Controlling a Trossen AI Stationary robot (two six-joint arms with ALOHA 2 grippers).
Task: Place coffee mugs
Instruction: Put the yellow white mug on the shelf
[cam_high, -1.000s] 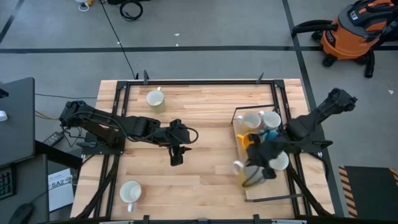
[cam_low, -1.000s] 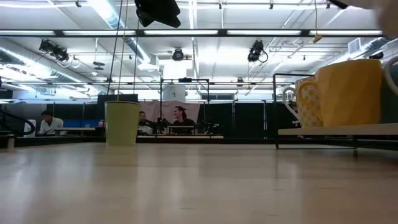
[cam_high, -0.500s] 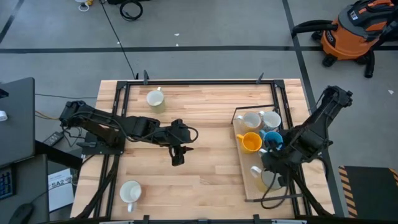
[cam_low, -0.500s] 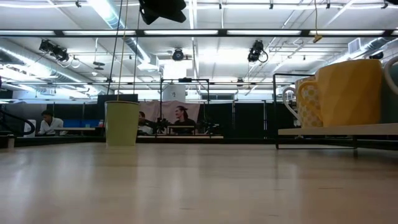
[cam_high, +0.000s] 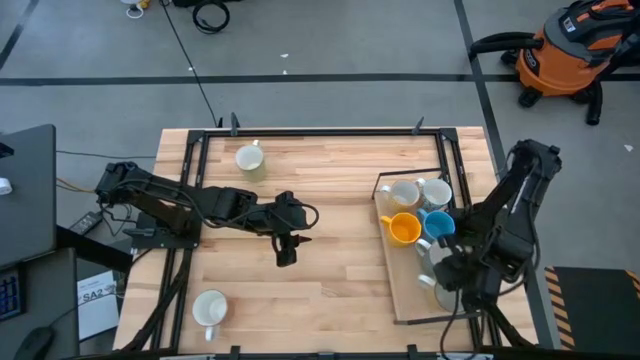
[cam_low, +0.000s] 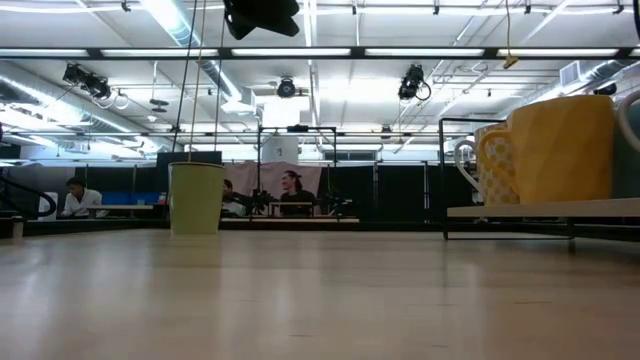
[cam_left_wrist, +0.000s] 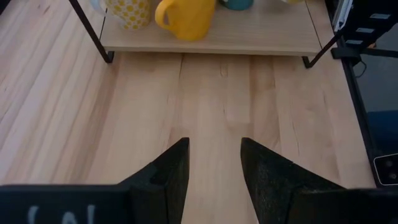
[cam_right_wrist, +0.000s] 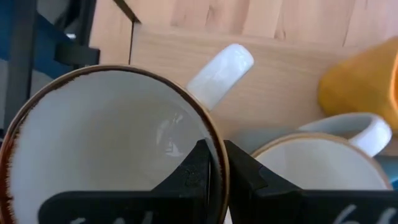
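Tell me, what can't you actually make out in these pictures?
- High view: the right claw and arm cover the mugs at the tray's near end, so their number is unclear.
- Low view: the yellow mug blocks the mugs behind it; the picture edge cuts the tray.
- Right wrist view: the gripped white mug fills much of the picture's left half, hiding what lies under it.

wood table (cam_high: 330, 200): two loose mugs (cam_high: 249, 159) (cam_high: 209, 308), tray (cam_high: 400, 305) at right holding more mugs.
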